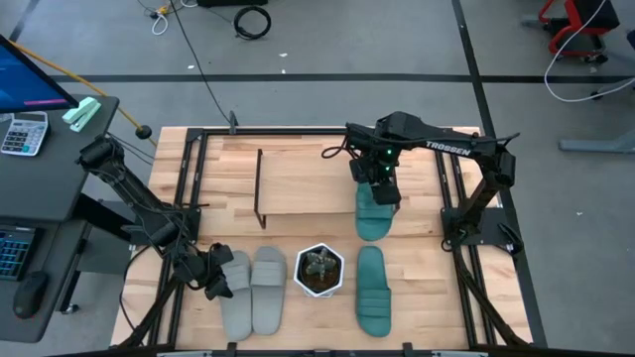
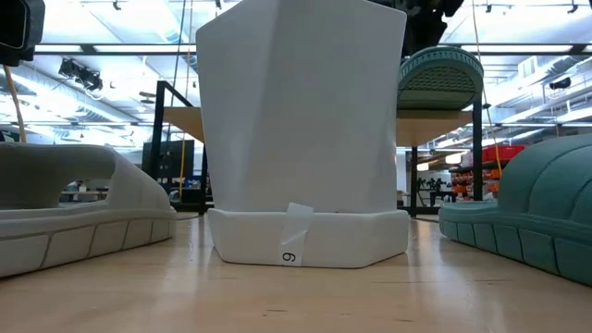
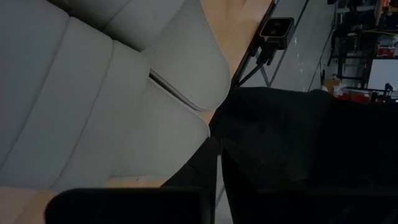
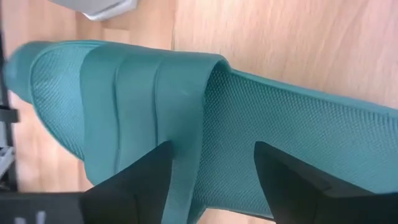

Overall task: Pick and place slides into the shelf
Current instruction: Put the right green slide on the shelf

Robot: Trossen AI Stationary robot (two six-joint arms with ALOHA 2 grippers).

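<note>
One teal slide (image 1: pixel 373 216) lies on the right end of the shelf board (image 1: pixel 298 183), and its near end sticks out past the board's near edge; its sole also shows in the low view (image 2: pixel 440 79). My right gripper (image 1: pixel 378 190) is open right above it, one finger over the strap (image 4: pixel 143 106) and one over the footbed (image 4: pixel 298 124). The second teal slide (image 1: pixel 372 290) lies flat on the table. The two grey slides (image 1: pixel 253 290) lie side by side at the near left. My left gripper (image 1: pixel 216 276) is beside their left side. My right gripper comes at the teal slide from above, its fingers (image 4: pixel 134 180) spread to either side of the strap's heel-side edge (image 4: pixel 208 81). I cannot tell whether they touch the slide. The slide rests on the shelf board.
A white hexagonal pot with a plant (image 1: pixel 318 270) stands between the grey slides and the near teal slide. The shelf's dark left side frame (image 1: pixel 260 188) stands upright. The left part of the board is bare. A desk with a calculator (image 1: pixel 22 132) stands beyond the table's left edge.
</note>
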